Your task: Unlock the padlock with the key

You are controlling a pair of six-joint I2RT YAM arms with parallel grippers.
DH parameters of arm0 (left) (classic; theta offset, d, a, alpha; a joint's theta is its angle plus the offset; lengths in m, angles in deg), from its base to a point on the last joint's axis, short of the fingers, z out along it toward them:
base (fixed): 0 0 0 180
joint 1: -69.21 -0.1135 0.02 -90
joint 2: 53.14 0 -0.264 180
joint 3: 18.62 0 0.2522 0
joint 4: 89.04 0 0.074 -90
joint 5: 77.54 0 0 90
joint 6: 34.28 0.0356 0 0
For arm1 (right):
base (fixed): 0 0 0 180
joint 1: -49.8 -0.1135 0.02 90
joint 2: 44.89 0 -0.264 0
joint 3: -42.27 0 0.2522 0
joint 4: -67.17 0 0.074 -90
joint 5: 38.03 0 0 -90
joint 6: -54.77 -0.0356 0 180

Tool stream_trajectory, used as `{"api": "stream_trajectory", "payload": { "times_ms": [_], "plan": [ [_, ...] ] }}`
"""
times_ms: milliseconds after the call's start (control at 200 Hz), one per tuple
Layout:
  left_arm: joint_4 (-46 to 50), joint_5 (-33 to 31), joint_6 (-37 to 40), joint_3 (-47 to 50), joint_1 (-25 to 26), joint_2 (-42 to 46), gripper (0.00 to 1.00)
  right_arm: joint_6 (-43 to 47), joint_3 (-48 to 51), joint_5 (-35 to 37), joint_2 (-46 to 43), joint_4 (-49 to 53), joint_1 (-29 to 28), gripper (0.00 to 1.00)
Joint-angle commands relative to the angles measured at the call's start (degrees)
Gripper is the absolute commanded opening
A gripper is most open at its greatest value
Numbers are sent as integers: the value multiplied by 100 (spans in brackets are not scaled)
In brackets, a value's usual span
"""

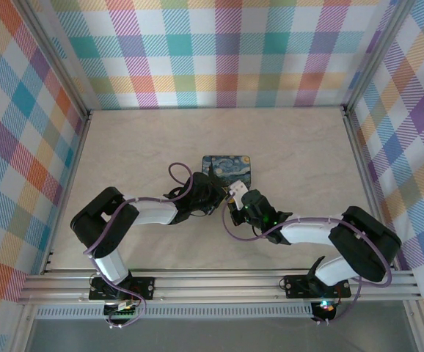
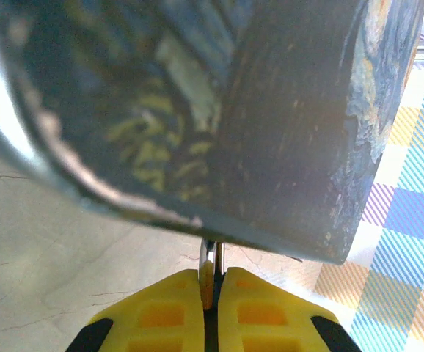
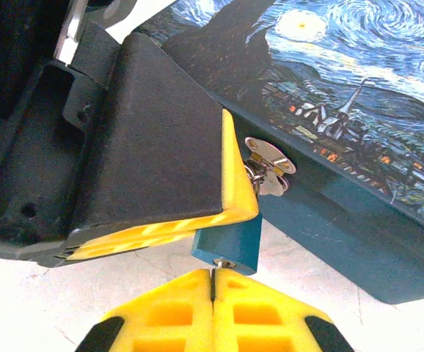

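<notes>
Padlock [image 3: 227, 243]: located at lower centre of the right wrist view, hung by its shackle from silver hasp [image 3: 269, 163] on the front wall of painted tin [image 3: 359, 88].

Noted right gripper [image 3: 213, 277] at bottom centre, jaws pressed together on key [image 3: 224, 262], with only a silver stub showing at the lock's underside. Judged so held to line the key with the keyway for turning.

Noted left gripper [image 2: 212, 275] at bottom centre of its own view, under the tin's edge, jaws clamped on thin metal piece [image 2: 207, 258]. Too blurred to name; possibly the shackle. Judged placed there to steady the lock against the key's twist.

Recorded long axis near upright in frame, slightly tilted: shackle end up toward the hasp, keyway end pointing down at the right gripper.
</notes>
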Motion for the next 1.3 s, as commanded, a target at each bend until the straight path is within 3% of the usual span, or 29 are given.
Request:
{"api": "stream_trajectory", "payload": {
  "times_ms": [0, 420, 770, 1025, 1295],
  "plan": [
    [-201, 86, 92, 18, 48, 10, 4, -199, 22, -284, 75, -261, -5, 0],
    [-177, 13, 200, 142, 8, 141, 25, -293, -22, -323, 102, -68, 30, 0],
    [85, -61, 413, 285, -91, 526, 35, -430, 8, -440, 112, -132, 84, 0],
    [1010, -411, 1032, 144, -153, 1200, 50, -757, 131, -613, 95, -412, 137, 0],
    [1980, -988, 1638, 95, -234, 1926, 55, -1604, 424, -953, 67, -1092, 269, 0]
  ]
}}
